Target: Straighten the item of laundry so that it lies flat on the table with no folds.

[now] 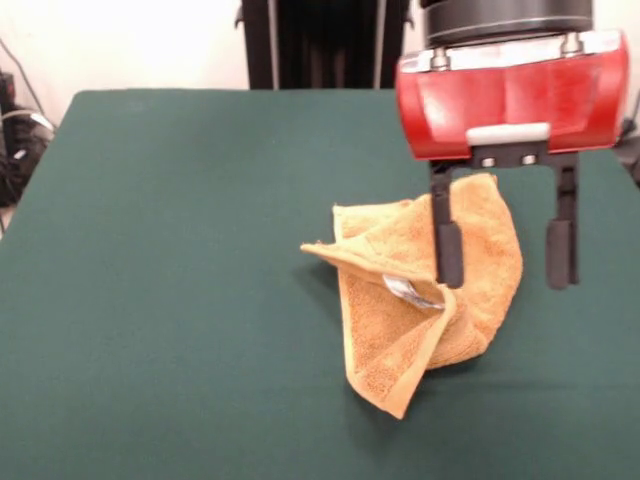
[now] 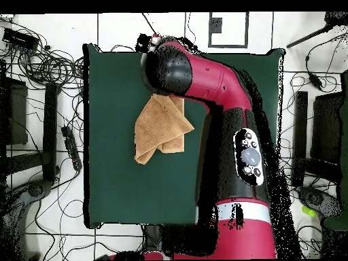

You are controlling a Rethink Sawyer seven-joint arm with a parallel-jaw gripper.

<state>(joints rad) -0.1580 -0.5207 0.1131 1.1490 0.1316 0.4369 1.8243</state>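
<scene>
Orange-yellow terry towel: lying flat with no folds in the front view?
No: the orange-yellow terry-cloth towel is crumpled, with layers folded over each other and a corner sticking up off the dark green felt table.

Orange towel – crumpled, folded

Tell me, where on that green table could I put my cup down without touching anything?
Most of the table is bare: the wide stretch beside the crumpled towel away from the gripper, and the strip along the front edge. It is crowded only around the towel, where the open gripper hangs over it.
</scene>
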